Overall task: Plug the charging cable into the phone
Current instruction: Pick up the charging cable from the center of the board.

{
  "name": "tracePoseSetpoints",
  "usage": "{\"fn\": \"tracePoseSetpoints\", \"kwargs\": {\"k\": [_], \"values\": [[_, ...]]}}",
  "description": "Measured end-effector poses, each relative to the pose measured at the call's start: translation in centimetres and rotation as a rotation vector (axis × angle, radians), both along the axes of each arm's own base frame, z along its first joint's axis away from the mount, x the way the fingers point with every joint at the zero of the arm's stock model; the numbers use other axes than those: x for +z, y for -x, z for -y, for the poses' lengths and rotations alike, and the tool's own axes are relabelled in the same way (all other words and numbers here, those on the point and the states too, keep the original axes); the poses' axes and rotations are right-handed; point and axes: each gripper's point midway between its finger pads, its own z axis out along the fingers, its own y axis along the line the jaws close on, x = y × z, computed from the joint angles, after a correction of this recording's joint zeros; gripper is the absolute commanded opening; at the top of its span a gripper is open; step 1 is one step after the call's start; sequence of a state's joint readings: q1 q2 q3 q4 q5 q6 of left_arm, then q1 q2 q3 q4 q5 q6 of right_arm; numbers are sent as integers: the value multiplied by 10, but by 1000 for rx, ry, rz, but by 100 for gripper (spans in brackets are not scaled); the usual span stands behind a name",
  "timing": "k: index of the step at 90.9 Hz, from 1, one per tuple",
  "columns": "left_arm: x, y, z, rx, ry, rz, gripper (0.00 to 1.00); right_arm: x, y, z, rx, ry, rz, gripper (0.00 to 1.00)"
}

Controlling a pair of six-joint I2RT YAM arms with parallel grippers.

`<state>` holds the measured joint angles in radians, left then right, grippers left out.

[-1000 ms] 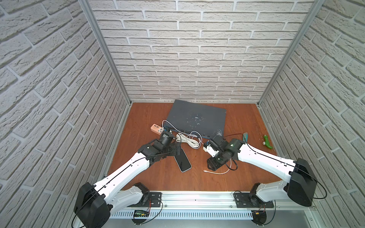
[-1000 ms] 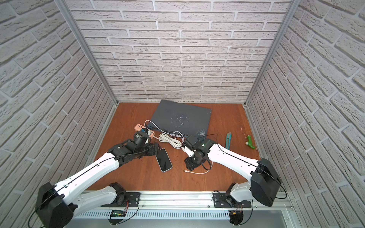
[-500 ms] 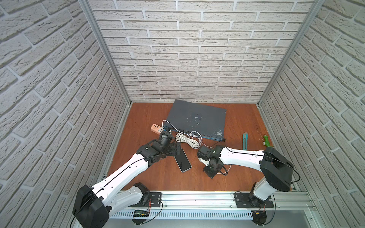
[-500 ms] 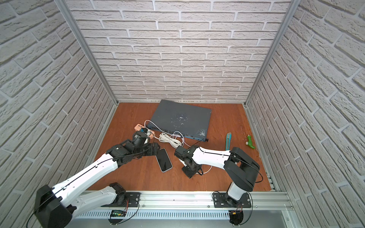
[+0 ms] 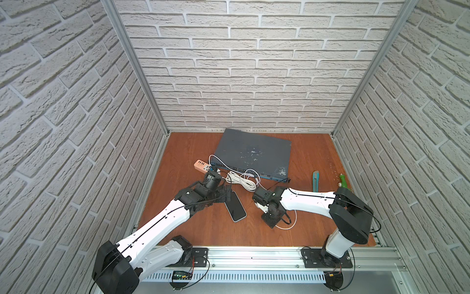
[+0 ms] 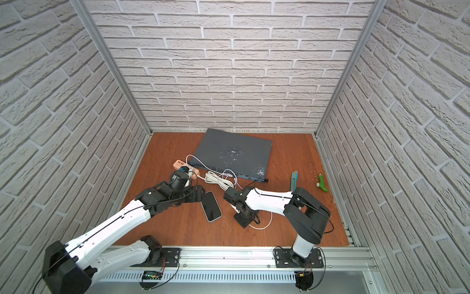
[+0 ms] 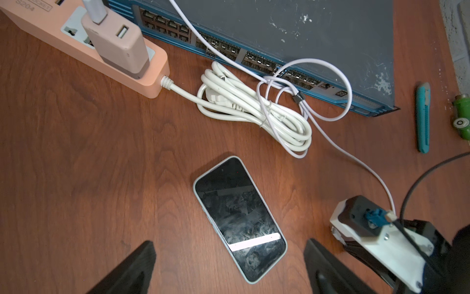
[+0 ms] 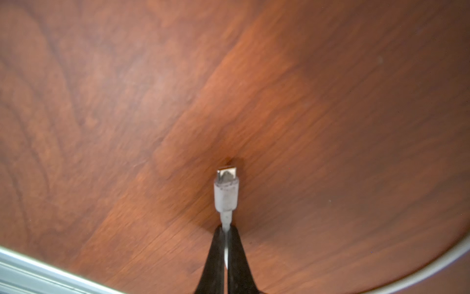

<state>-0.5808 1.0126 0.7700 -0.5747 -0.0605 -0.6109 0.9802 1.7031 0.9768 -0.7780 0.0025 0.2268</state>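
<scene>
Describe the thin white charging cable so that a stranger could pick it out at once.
Find the large flat grey box on the wooden table; before it lies a thick white coiled cord. The thin white charging cable loops across that cord, passes through the shut right gripper and ends, unlike it, in a silvery tip.

Phone [image 5: 236, 209]: flat on table [image 5: 254, 234], screen up, glossy black, smudged, pale rim; long axis runs 11-to-5 o'clock in both top views. Charging cable [image 8: 226, 189]: thin, white, silvery tip on white sleeve, unplugged, at phone's 3 o'clock, apart from it. Right gripper [image 8: 226, 230] jaws closed on cord just behind sleeve; tip points at table. Slack curls on table.
</scene>
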Motion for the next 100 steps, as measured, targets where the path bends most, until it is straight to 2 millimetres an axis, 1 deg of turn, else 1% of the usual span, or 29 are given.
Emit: {"fn": "tracePoseSetpoints", "kwargs": {"k": [18, 24, 27, 34, 44, 51, 55, 65, 73, 83, 96, 100], "values": [[-3, 2, -3, 10, 22, -3, 93, 1, -5, -2, 11, -13, 4, 3], [-4, 4, -1, 10, 54, -1, 92, 5, -14, -7, -1, -52, 28, 3], [-6, 4, 1, 9, 77, 0, 91, 10, -20, -11, -11, -83, 48, 3], [-8, 6, 6, 6, 134, 3, 90, 29, -36, -19, -35, -170, 114, 3], [-8, 4, 19, -1, 240, 16, 87, 69, -59, -32, -59, -320, 237, 3], [-2, 1, 30, -10, 321, 38, 83, 95, -70, -41, -60, -409, 311, 3], [3, -2, 36, -18, 367, 55, 80, 103, -73, -45, -56, -442, 336, 3], [23, -9, 55, -56, 460, 105, 76, 113, -78, -55, -51, -493, 363, 3], [32, -11, 71, -100, 491, 128, 68, 120, -80, -61, -46, -522, 368, 3], [37, -17, 86, -132, 507, 129, 58, 130, -82, -69, -37, -562, 377, 3], [35, -25, 102, -155, 509, 118, 56, 136, -79, -74, -21, -596, 364, 3], [34, -27, 107, -163, 510, 115, 54, 138, -77, -75, -18, -604, 362, 3]]}}
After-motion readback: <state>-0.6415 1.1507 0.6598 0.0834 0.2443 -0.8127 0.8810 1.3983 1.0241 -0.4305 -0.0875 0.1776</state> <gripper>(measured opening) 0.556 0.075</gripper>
